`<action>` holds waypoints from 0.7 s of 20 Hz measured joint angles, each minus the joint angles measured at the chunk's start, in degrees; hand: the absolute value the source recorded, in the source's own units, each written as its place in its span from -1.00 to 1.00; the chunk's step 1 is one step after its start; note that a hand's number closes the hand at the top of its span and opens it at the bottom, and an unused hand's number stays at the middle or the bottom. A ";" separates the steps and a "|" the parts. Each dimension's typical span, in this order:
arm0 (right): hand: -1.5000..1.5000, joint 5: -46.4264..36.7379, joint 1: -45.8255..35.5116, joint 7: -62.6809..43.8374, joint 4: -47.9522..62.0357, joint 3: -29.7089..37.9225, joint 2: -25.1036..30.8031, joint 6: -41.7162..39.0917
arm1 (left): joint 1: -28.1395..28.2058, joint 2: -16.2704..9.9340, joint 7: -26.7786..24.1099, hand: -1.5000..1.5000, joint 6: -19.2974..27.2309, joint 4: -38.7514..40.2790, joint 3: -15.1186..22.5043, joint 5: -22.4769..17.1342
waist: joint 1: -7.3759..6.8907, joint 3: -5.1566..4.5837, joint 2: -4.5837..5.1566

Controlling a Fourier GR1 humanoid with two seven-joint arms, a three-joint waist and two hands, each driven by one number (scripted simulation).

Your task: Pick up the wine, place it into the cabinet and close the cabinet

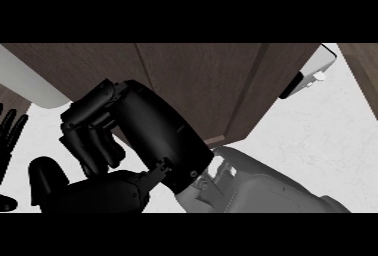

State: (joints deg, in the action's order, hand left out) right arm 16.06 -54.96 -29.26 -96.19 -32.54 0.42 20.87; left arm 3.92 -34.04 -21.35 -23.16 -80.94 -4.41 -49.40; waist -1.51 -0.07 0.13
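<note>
The cabinet (pixel 199 75) looks like dark matt wood grain, the counter (pixel 317 145) pale speckled stone, the right hand (pixel 159 135) glossy black.

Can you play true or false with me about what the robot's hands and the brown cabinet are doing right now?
1. The right hand is up against the brown cabinet. True.
2. The left hand is holding a wine bottle. False: it rests open at the left edge, fingers up.
3. You can see the wine bottle. False: none shows.
4. The counter is red. False: it is white.
5. The right forearm is grey. True.
</note>
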 measured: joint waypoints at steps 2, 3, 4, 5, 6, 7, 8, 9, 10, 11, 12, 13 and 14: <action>1.00 2.41 -1.52 1.95 3.75 0.68 -0.15 0.77 | 0.39 0.46 0.64 -1.00 0.33 -1.08 -0.08 0.23 | 0.02 0.02 -0.03; 1.00 3.05 -1.19 2.61 4.70 1.41 -0.22 -0.02 | 0.16 0.51 1.08 -1.00 0.42 -1.05 -0.43 0.25 | 0.21 0.02 -0.05; 1.00 3.54 -0.28 4.19 6.06 2.10 -0.27 -0.89 | 0.89 0.54 0.86 -1.00 -0.29 -1.18 -0.89 0.18 | 0.26 0.03 -0.05; 1.00 4.21 -0.18 4.95 7.46 3.19 -0.31 -1.69 | 1.22 0.80 1.07 -1.00 -0.14 -1.55 -1.09 0.27 | 0.33 0.04 -0.05; 1.00 4.58 0.30 5.90 9.06 3.79 -0.34 -2.26 | 1.56 0.91 1.02 -1.00 -0.24 -1.81 -1.48 0.37 | 0.37 0.04 -0.06; 1.00 4.64 1.40 6.91 9.90 4.38 -0.34 -3.31 | 1.29 0.81 1.49 -1.00 -0.36 -1.67 -1.88 0.26 | 0.53 0.04 -0.06; 1.00 4.88 1.15 7.32 11.06 5.13 -0.36 -3.50 | 1.11 1.46 0.97 -1.00 -0.48 -1.21 -1.82 1.20 | 0.63 0.05 -0.06; 1.00 5.07 0.73 7.84 12.69 6.05 -0.39 -4.25 | 0.52 1.45 1.17 -1.00 -0.90 -0.37 -2.18 1.32 | 0.70 0.04 -0.06; 1.00 5.32 0.50 8.20 13.96 7.50 -0.04 -5.42 | 0.03 1.61 1.46 -1.00 -0.77 -0.17 -2.39 1.45 | 0.78 0.03 -0.05; 1.00 5.29 0.58 8.85 15.12 7.88 -0.08 -5.86 | -0.39 1.58 2.12 -1.00 -0.67 -0.22 -2.82 1.27 | 0.82 0.05 -0.06; 1.00 4.87 0.93 9.35 15.86 8.37 -0.16 -6.46 | -0.30 1.84 1.97 -1.00 -1.17 0.40 -3.17 1.63 | 0.89 0.06 -0.08; 1.00 4.43 0.94 10.81 17.79 9.12 -0.18 -7.52 | -0.14 2.24 1.89 -1.00 -1.28 0.21 -3.19 1.98 | 0.85 0.07 -0.10; 1.00 4.31 0.45 11.59 19.33 9.99 -0.36 -8.53 | -0.22 2.81 1.34 -1.00 -1.70 0.81 -3.19 2.64 | 0.84 0.06 -0.17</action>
State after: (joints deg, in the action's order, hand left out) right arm 20.37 -54.52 -17.67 -76.86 -22.55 0.06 12.34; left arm 3.70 -31.23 -20.01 -24.86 -80.13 -7.60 -46.76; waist -0.67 -0.01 -0.04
